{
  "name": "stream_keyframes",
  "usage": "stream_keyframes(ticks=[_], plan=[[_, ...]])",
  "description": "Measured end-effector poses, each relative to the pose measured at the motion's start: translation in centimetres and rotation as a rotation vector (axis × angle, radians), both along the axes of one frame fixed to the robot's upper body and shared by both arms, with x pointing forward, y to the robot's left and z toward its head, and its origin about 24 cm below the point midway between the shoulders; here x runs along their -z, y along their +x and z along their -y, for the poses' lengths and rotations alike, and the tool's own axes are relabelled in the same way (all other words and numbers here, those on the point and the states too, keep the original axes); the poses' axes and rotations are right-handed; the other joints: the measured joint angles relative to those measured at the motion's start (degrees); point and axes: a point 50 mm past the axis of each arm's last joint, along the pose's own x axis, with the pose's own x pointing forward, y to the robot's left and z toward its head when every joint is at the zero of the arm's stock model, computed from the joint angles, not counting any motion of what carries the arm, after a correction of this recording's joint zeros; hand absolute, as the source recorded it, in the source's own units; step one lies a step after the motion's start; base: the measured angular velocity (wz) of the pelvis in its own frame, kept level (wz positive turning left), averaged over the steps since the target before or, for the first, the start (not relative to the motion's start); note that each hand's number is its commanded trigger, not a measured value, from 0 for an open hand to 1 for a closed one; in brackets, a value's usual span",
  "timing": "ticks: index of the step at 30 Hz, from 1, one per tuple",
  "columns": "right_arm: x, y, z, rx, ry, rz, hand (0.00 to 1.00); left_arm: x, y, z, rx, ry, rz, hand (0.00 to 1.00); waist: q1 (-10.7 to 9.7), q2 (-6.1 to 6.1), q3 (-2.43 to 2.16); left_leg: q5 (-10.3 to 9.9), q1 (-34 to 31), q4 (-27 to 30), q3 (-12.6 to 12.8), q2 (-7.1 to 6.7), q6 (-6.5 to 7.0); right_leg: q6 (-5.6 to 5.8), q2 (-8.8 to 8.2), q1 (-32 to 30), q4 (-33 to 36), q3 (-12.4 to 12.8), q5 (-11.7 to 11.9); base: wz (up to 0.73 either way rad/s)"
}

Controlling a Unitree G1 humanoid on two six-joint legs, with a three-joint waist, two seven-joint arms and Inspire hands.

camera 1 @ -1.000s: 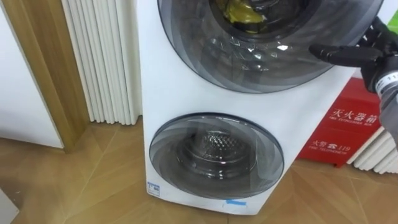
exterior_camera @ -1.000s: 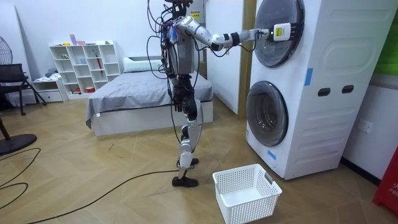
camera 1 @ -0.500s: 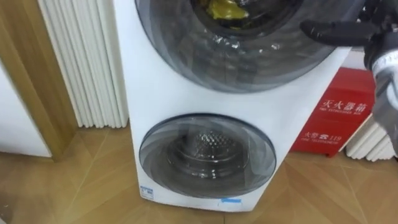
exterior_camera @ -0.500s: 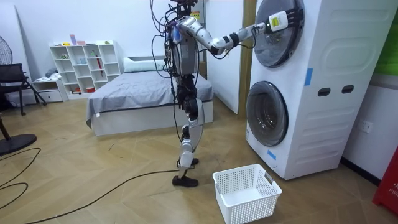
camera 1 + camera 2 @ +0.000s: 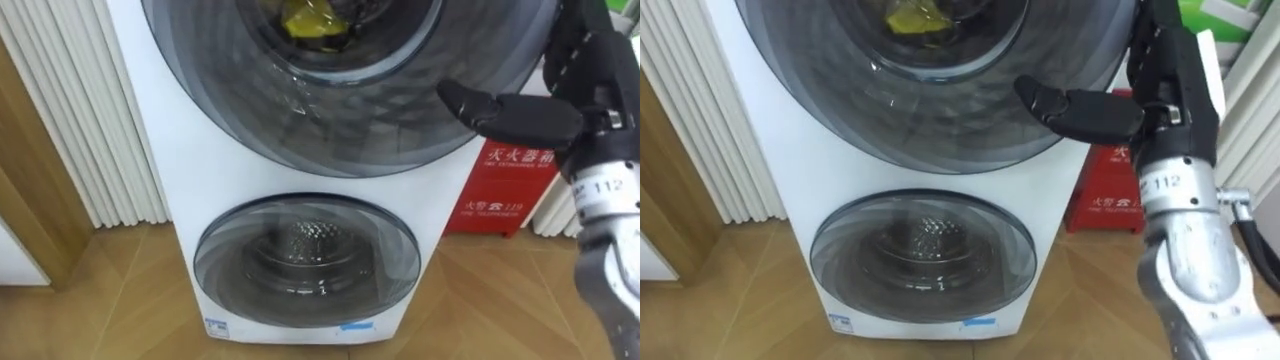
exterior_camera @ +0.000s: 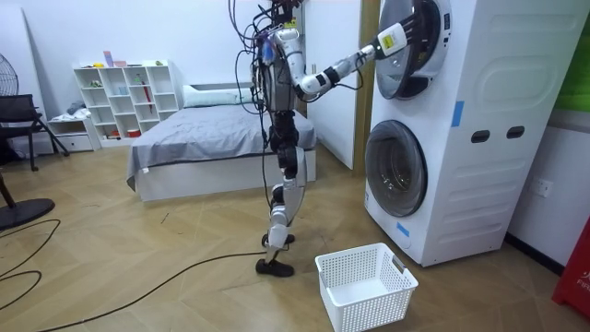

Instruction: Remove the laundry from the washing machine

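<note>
Looks like a home, bedroom and laundry corner in one. Told by the white stacked washing machine [image 6: 461,129] with round dark glass doors right at the right hand [image 6: 392,37], the white perforated plastic laundry basket [image 6: 366,286] on the herringbone wooden floor [image 6: 138,267] well below that hand, and, far off behind it, a grey-covered bed [image 6: 198,138] and white cube shelving [image 6: 127,97].

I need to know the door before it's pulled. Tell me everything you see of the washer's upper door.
The upper door is a round pane of dark, see-through plastic with ringed ridges, set in the white washing machine above the lower door. Yellow cloth shows behind it. The right hand reaches over its right edge.
</note>
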Motion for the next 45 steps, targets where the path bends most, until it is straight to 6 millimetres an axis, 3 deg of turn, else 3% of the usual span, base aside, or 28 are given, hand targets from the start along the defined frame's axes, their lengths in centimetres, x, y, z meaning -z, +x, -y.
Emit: stream_keyframes(ticks=[7,10,11,12,13,22,35,45], plan=[[1.4,-1.2,-0.4,-0.05,0.024,0.001,0.0,0.3,-0.8,0.3,0.018,-0.009,-0.035,0.0,-0.9,0.72,0.1,0.0,0.0,0.1,0.1,-0.03,-0.01,0.0,-0.06,0.0,0.1,0.1,0.0,0.01],[1.7,-1.5,-0.4,-0.081,0.035,-0.008,0.0,0.4,-0.4,0.7,0.043,-0.017,-0.034,0.0,-1.1,1.69,-0.21,0.0,0.2,0.1,-0.1,0.01,-0.01,0.0,-0.07,0.0,0.6,0.1,0.0,0.0],[2.0,-1.5,-0.6,-0.093,0.041,-0.014,0.0,0.5,-0.3,0.9,0.053,-0.023,-0.034,0.0,-1.1,2.68,0.11,0.0,0.9,0.0,-0.1,0.27,-0.01,0.0,0.03,0.0,1.6,0.2,0.0,0.0],[2.4,-1.7,-0.8,-0.097,0.041,-0.027,0.0,0.5,-0.4,1.1,0.059,-0.028,-0.04,0.0,-1.1,2.88,-0.22,0.0,1.2,0.0,0.0,0.35,-0.01,0.0,0.04,0.2,2.0,0.7,0.0,0.0],[2.7,-1.8,-0.9,-0.099,0.041,-0.033,0.0,0.6,-0.4,1.2,0.06,-0.029,-0.04,0.0,-1.1,2.95,-0.26,0.0,1.2,0.0,0.2,0.34,-0.02,0.0,0.04,0.3,1.9,1.0,0.0,-0.03],[3.8,-2.4,-2.2,-0.18,0.075,-0.08,0.0,0.9,-0.4,2.1,0.082,-0.06,-0.044,0.0,-2.6,2.99,-0.16,-0.1,-0.1,-0.1,1.5,0.31,-0.1,0.0,0.21,-0.3,-0.1,1.7,0.0,-0.02],[3.9,-3.1,-4.4,-0.318,0.127,-0.091,0.0,0.6,3.8,2.8,0.185,-0.08,0.074,0.0,-2.9,3.21,-0.28,0.1,-2.2,0.7,2.8,0.56,-0.68,-0.39,0.32,-2.9,0.1,3.4,0.2,-0.09],[4.3,-3.9,-5.3,-0.368,0.083,-0.106,0.0,0.9,2.8,2.6,0.192,-0.089,0.018,0.0,-2.6,3.29,-0.35,0.0,-4.6,2.8,2.3,1.16,-1.24,-1.85,1.11,-4.1,0.0,4.1,1.1,-0.01]])
